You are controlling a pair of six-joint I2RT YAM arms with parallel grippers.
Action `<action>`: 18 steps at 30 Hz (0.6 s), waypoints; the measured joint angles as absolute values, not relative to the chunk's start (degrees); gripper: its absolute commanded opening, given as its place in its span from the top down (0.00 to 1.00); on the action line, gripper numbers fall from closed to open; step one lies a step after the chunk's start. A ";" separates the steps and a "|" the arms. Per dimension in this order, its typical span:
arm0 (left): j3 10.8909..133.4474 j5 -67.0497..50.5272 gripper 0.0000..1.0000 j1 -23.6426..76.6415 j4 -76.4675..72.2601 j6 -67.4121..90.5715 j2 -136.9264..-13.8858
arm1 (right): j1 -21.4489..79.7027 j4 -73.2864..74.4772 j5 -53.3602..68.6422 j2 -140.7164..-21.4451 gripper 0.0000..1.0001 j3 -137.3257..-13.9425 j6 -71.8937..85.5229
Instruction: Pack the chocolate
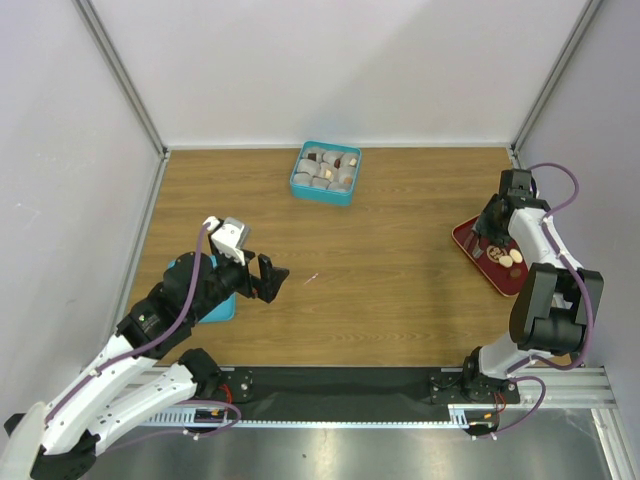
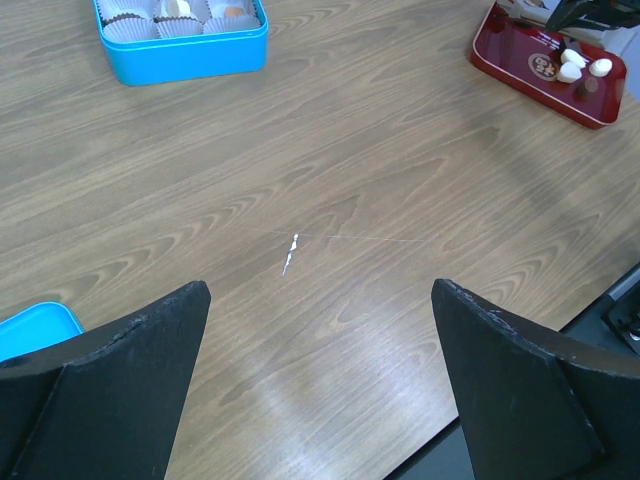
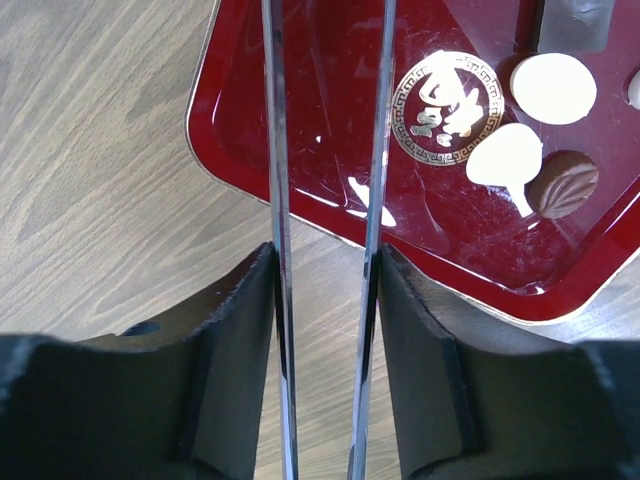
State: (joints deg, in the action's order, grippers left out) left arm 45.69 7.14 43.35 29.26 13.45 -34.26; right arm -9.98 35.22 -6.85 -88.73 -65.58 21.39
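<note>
Between the right gripper's (image 3: 325, 268) two black fingers (image 3: 230, 340), long metal tweezers (image 3: 276, 150) are clamped, one blade against each pad. The grip carries the tool, but the blades stand apart and roughly parallel, with nothing seen between them. Their tips run past the top edge of the wrist view, so what lies at the tips cannot be told.

Beneath and ahead of this gripper sits a red tray (image 3: 320, 130). The chocolate pieces (image 3: 505, 155) lie on it, off to the right of the blades in the wrist view. Three are pale. One is dark and leaf-shaped, and it touches a pale one. Judgement: the tool is held this way because the pieces are too small for the broad fingers, and a tighter squeeze would close the blades on a piece.

The left gripper (image 2: 320, 300) is spread wide and holds nothing. It hovers over the bare wood of the table (image 2: 400, 180). A teal lid (image 2: 35, 325) lies flat close beside and behind it. Well ahead of it stands the teal box (image 2: 185, 45), lined with crinkled paper cups (image 2: 130, 25). A few cups hold a piece and others look empty.

Judgement: packing is partly done. The left arm stands clear of the route from tray to box, and the lid is in reach for closing. The risk is a piece slipping from the blades in transit.
</note>
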 measured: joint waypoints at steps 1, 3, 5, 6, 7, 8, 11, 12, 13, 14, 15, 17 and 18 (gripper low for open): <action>45.69 7.16 0.00 43.35 29.26 13.45 -34.30 | -9.98 35.16 -6.85 -88.73 0.53 -65.58 21.34; 45.69 7.18 0.00 43.35 29.26 13.45 -34.46 | -9.98 35.07 -6.85 -88.73 0.55 -65.58 21.23; 45.69 7.18 0.00 43.33 29.26 13.45 -34.50 | -9.98 34.89 -6.83 -88.73 0.55 -65.58 21.04; 45.69 7.20 0.00 43.31 29.28 13.45 -34.50 | -9.98 34.83 -6.83 -88.73 0.56 -65.58 20.93; 45.69 7.20 0.00 43.31 29.26 13.45 -34.50 | -9.98 34.81 -6.81 -88.73 0.56 -65.58 20.88; 45.69 7.22 0.00 43.31 29.26 13.45 -34.50 | -9.98 34.79 -6.81 -88.73 0.56 -65.58 20.84; 45.69 7.25 0.00 43.31 29.26 13.45 -34.50 | -9.98 34.79 -6.81 -88.73 0.57 -65.58 20.64; 45.69 7.27 0.00 43.31 29.26 13.45 -34.50 | -9.98 34.79 -6.79 -88.73 0.57 -65.58 20.47; 45.69 7.27 0.00 43.31 29.26 13.45 -34.50 | -9.98 34.79 -6.79 -88.73 0.58 -65.58 20.34; 45.69 7.25 0.00 43.31 29.26 13.45 -34.50 | -9.98 34.79 -6.79 -88.73 0.58 -65.58 20.21; 45.69 7.27 0.00 43.31 29.28 13.45 -34.50 | -9.98 34.79 -6.79 -88.73 0.58 -65.58 19.90; 45.69 7.27 0.00 43.31 29.26 13.45 -34.50 | -9.98 34.79 -6.74 -88.73 0.59 -65.58 19.59; 45.69 7.25 0.00 43.31 29.26 13.45 -34.50 | -9.98 34.81 -6.72 -88.73 0.59 -65.58 19.42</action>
